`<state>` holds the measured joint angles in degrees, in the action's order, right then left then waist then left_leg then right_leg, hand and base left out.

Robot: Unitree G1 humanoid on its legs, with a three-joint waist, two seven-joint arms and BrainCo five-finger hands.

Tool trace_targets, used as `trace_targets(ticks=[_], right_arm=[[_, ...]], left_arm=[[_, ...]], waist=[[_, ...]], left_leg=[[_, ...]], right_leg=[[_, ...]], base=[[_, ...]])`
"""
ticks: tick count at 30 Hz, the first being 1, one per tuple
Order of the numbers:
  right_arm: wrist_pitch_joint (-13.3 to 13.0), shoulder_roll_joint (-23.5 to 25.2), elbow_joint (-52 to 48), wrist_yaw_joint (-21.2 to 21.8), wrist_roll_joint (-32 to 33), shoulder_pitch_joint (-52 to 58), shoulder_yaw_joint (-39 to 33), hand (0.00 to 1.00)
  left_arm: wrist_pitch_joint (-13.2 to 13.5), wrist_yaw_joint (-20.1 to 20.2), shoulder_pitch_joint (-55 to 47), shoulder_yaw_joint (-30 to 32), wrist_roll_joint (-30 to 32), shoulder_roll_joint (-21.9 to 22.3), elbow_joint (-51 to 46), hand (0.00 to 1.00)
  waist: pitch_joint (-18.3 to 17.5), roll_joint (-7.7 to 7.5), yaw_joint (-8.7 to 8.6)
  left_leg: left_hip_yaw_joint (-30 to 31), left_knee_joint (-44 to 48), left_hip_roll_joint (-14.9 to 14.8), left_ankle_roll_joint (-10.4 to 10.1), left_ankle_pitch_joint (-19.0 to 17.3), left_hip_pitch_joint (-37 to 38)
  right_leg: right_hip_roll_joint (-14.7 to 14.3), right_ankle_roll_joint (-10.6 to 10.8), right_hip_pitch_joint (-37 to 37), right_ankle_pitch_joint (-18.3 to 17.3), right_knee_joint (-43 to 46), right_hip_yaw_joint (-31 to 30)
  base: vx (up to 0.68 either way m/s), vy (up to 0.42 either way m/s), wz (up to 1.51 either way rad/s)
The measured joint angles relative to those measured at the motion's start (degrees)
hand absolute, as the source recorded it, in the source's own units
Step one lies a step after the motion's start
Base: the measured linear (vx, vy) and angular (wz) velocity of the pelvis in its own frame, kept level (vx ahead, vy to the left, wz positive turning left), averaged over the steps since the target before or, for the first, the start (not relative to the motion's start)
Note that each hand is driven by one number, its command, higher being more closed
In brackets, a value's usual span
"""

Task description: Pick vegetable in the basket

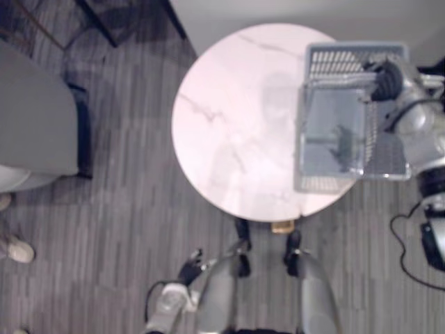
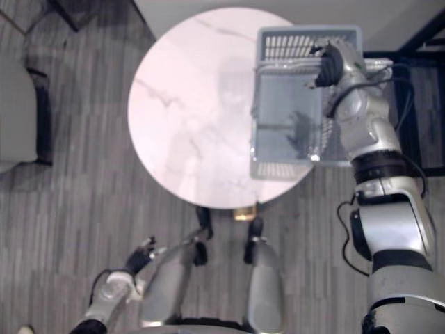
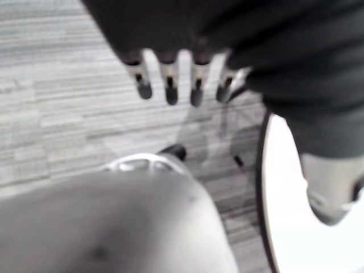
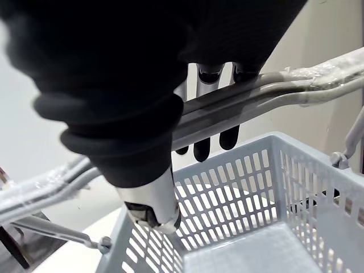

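A grey-blue plastic basket [image 1: 354,52] sits at the right edge of the round white marble table [image 1: 229,125], partly past the rim. A dark shadow lies on the basket's floor; no vegetable shows there. My right hand [image 2: 334,62] is above the basket's far end. In the right wrist view its fingers [image 4: 202,149] curl round the pale handle bars [image 4: 284,91] over the slotted wall [image 4: 227,193]. My left hand [image 1: 191,266] hangs low beside the table's near side, its fingers [image 3: 170,91] straight and holding nothing.
A grey upholstered seat [image 1: 35,118] stands to the left of the table on the wood-plank floor. A person's light shoe [image 1: 17,249] shows at the left edge. Dark metal frames stand at the back left [image 1: 104,21] and at the right [image 2: 417,42].
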<state>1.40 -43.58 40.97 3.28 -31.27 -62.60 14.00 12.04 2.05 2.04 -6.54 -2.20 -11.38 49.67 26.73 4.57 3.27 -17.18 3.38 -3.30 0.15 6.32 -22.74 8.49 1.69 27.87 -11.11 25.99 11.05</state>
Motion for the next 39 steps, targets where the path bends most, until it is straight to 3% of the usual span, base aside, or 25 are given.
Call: trace_targets(ticks=[3, 6, 10, 12, 13, 15, 18, 20, 22, 23, 25, 26, 27, 28, 29, 31, 32, 33, 34, 35, 36, 37, 38, 39], right_arm=[[0.67, -2.08, 0.11, 3.77, -0.24, -0.80, 0.39, 1.00], [0.94, -2.22, 0.87, 4.84, 0.36, -0.78, 1.02, 1.00], [-0.50, -1.84, 5.10, 6.07, 0.90, -0.06, 2.50, 1.00], [-1.47, -0.77, 8.11, 6.01, 1.08, 0.09, 2.65, 1.00], [-2.31, -0.01, 9.68, 5.89, 1.84, 0.07, 3.08, 1.00], [-3.35, 2.01, 11.01, 5.46, 3.25, -0.01, 4.50, 1.00], [-3.88, 3.53, 8.80, 4.75, 7.83, 5.83, 1.91, 1.00], [-3.13, 4.19, 6.16, 4.12, 11.24, 14.54, -3.28, 1.00], [-2.49, 7.47, 1.93, 3.32, 13.78, 26.23, -7.30, 1.00], [-2.46, 8.44, 0.52, 3.11, 13.82, 29.20, -7.45, 1.00], [-2.05, 12.67, -5.28, 1.71, 13.75, 40.78, -7.50, 1.00], [-1.76, 13.88, -6.58, 1.56, 13.76, 43.34, -7.74, 1.00], [-1.25, 15.93, -8.80, 1.30, 13.45, 47.63, -9.26, 1.00], [-1.17, 16.67, -9.36, 0.91, 13.12, 49.56, -9.84, 1.00], [-0.88, 17.99, -9.71, 0.78, 13.10, 53.46, -11.37, 1.00], [-0.91, 18.11, -9.70, -0.14, 13.07, 55.81, -11.47, 1.00], [-0.87, 18.80, -9.37, -1.31, 12.89, 55.47, -11.26, 1.00], [-0.91, 19.62, -8.43, -1.61, 12.20, 54.41, -10.76, 1.00], [-0.89, 20.69, -5.88, -1.75, 11.45, 51.76, -9.95, 1.00], [-0.94, 21.59, -4.74, -1.87, 11.47, 50.85, -8.84, 1.00], [-1.88, 22.63, -3.56, -2.05, 11.56, 50.67, -7.55, 1.00], [-2.20, 23.65, -2.50, -2.40, 11.60, 50.49, -6.34, 1.00], [-2.23, 24.28, -2.29, -2.48, 11.60, 50.26, -6.04, 1.00], [-2.40, 24.47, -2.25, -2.51, 11.56, 50.83, -4.72, 1.00]], left_arm=[[0.00, -0.84, -0.04, -0.34, 0.00, 0.00, -0.08, 0.00], [-0.01, -1.37, -0.26, -0.35, 0.10, 0.00, -0.05, 0.00], [1.85, -1.66, -0.90, -0.20, 0.27, -0.08, -0.51, 0.00], [3.83, -1.30, -2.71, 0.51, 0.66, 0.01, -2.04, 0.00], [4.35, -0.73, -3.86, 1.24, 0.61, 0.29, -2.86, 0.00], [4.92, -0.24, -5.89, 3.28, 0.03, 1.63, -3.65, 0.00], [5.30, 1.14, -6.95, 4.54, 0.28, 2.56, -4.45, 0.00], [4.87, 2.54, -5.91, 4.53, 1.29, 2.71, -5.69, 0.00], [3.60, 4.06, -5.83, 3.96, 3.14, 2.58, -7.02, 0.00], [3.39, 4.31, -5.84, 3.66, 3.47, 2.40, -6.71, 0.00], [2.10, 4.52, -5.66, 2.29, 3.20, 1.20, -6.19, 0.00], [1.68, 4.51, -5.68, 2.23, 2.98, 0.87, -6.16, 0.00], [1.09, 4.40, -5.33, 2.32, 2.42, 1.12, -5.85, 0.00], [1.09, 4.43, -5.25, 2.32, 2.23, 1.19, -5.80, 0.00], [1.01, 4.49, -5.35, 2.39, 2.11, 1.11, -5.49, 0.00], [0.65, 4.55, -5.99, 2.46, 0.62, 1.03, -5.60, 0.00], [-0.06, 4.49, -6.03, 3.83, 0.33, -0.24, -5.71, 0.00], [-0.23, 4.47, -6.40, 4.81, 0.20, -0.37, -5.45, 0.00], [-0.06, 4.31, -7.22, 6.78, 0.11, 0.77, -3.07, 0.00], [0.07, 3.82, -7.49, 7.00, 0.02, 0.69, -1.80, 0.00], [-0.09, 2.95, -8.38, 6.27, 0.01, 0.43, -0.60, 0.00], [-0.10, 2.59, -8.89, 5.74, 0.02, 0.45, 0.37, 0.00], [-0.13, 2.29, -9.06, 5.73, 0.02, 0.56, 0.91, 0.00], [-0.30, 1.66, -8.80, 5.86, 0.03, 1.04, 2.19, 0.00]], waist=[[-0.01, 0.05, 0.15], [-0.02, 0.05, 0.25], [-0.13, 0.23, 0.14], [-0.27, 0.09, 0.47], [-0.30, 0.03, 1.54], [-0.42, -0.19, 2.30], [-2.85, -0.39, 1.76], [-4.04, -1.30, 0.45], [-5.76, -3.20, -0.81], [-6.65, -3.86, -1.35], [-9.93, -6.66, -3.39], [-10.57, -7.50, -3.97], [-10.93, -7.30, -5.06], [-11.19, -6.86, -4.95], [-12.17, -5.66, -4.96], [-13.10, -5.56, -4.83], [-14.12, -7.58, -4.73], [-14.18, -8.58, -4.60], [-14.89, -6.51, -1.40], [-15.18, -7.01, -0.93], [-15.69, -7.02, -1.54], [-16.10, -7.70, -0.98], [-16.19, -7.85, -0.52], [-16.46, -7.19, -0.84]], left_leg=[[-0.02, -3.04, 0.18, -0.04, 2.00, 0.30], [-0.73, -5.47, 0.44, -0.32, 3.13, 2.43], [-1.43, -6.49, 0.47, -0.82, 2.76, 6.32], [-2.38, -4.72, -0.16, -1.71, 1.09, 8.25], [-1.66, -1.23, -0.87, -1.66, -1.35, 8.23], [3.17, 4.37, -1.96, -2.08, -5.07, 8.07], [5.17, 8.97, -3.05, -3.11, -10.98, 8.12], [3.58, 10.12, -2.93, -2.74, -12.55, 9.33], [2.32, 11.00, -2.84, -2.34, -14.71, 12.83], [2.24, 11.12, -2.55, -2.31, -15.30, 13.43], [-1.04, 11.78, -2.52, -1.34, -17.29, 15.18], [-2.71, 11.71, -2.55, -0.94, -17.52, 15.75], [-5.20, 11.54, -3.61, -0.43, -17.80, 16.77], [-6.62, 11.53, -4.51, -0.50, -17.75, 17.19], [-9.65, 11.59, -6.74, -0.69, -17.65, 18.22], [-13.14, 12.17, -7.81, -0.81, -17.63, 18.96], [-16.21, 15.92, -6.71, -0.42, -18.84, 17.18], [-15.29, 15.32, -4.94, 0.03, -20.25, 15.99], [-17.41, 9.77, -6.03, 1.42, -18.32, 16.66], [-22.00, 9.37, -6.95, 1.79, -17.44, 17.46], [-25.68, 10.42, -8.38, 1.34, -17.08, 18.45], [-30.22, 12.80, -10.13, 1.02, -17.44, 19.13], [-32.03, 14.46, -11.35, 0.85, -17.65, 19.34], [-34.13, 16.64, -13.22, 0.46, -17.88, 20.13]], right_leg=[[-0.01, -0.27, 0.84, 0.20, 0.01, 0.55], [-0.06, -0.37, -0.07, 0.32, -0.19, 0.46], [-0.59, 0.03, -3.84, 0.59, -2.14, -0.54], [-2.11, 0.80, -6.67, 2.46, -5.67, -3.44], [-3.44, 0.96, -8.28, 4.40, -8.68, -6.09], [-5.19, 1.51, -10.79, 7.62, -13.36, -10.83], [-6.89, 3.14, -12.53, 12.06, -19.35, -17.19], [-7.00, 4.86, -13.69, 13.99, -20.97, -19.06], [-7.22, 6.17, -15.97, 16.53, -22.68, -21.65], [-7.16, 6.36, -16.20, 16.68, -22.94, -22.53], [-6.55, 5.90, -16.11, 16.37, -22.99, -23.42], [-5.86, 3.74, -16.02, 14.81, -22.98, -21.69], [-4.73, -0.60, -15.24, 12.25, -20.15, -15.29], [-4.41, -1.97, -13.88, 11.38, -16.56, -12.10], [-3.35, -3.35, -11.93, 10.29, -7.55, -4.25], [-0.88, -4.81, -12.45, 9.13, -2.65, 2.62], [-0.82, -5.51, -12.08, 8.68, -6.28, 7.02], [-2.44, -4.63, -13.31, 10.25, -12.49, 4.65], [-4.93, -8.32, -14.54, 11.80, -17.05, 8.11], [-2.19, -10.29, -14.02, 6.52, -10.63, 15.07], [2.66, -7.72, -16.50, 1.97, -4.64, 25.75], [5.19, -4.40, -18.98, 0.52, -4.99, 31.38], [4.75, -3.18, -19.18, 0.79, -6.20, 31.97], [1.59, -4.46, -19.61, 2.00, -9.21, 30.22]], base=[[0.01, -0.032, 0.07], [0.07, -0.037, -0.03], [0.10, -0.005, -0.19], [0.09, 0.019, -0.68], [0.06, 0.011, -1.00], [0.08, 0.018, -1.46], [0.03, 0.098, -1.30], [0.01, 0.134, -0.76], [-0.01, 0.134, -0.95], [-0.03, 0.151, -1.07], [-0.06, 0.100, -0.96], [-0.10, 0.030, -0.88], [-0.11, 0.020, -0.79], [-0.10, 0.037, -1.20], [-0.06, 0.025, -1.06], [-0.04, 0.017, -1.31], [-0.05, 0.009, -1.69], [-0.21, 0.026, -2.68], [-0.20, 0.015, -2.43], [-0.20, 0.013, -2.68], [-0.04, -0.068, -2.17], [-0.01, -0.120, -2.03], [0.00, -0.240, -1.97], [0.01, -0.231, -1.54]])
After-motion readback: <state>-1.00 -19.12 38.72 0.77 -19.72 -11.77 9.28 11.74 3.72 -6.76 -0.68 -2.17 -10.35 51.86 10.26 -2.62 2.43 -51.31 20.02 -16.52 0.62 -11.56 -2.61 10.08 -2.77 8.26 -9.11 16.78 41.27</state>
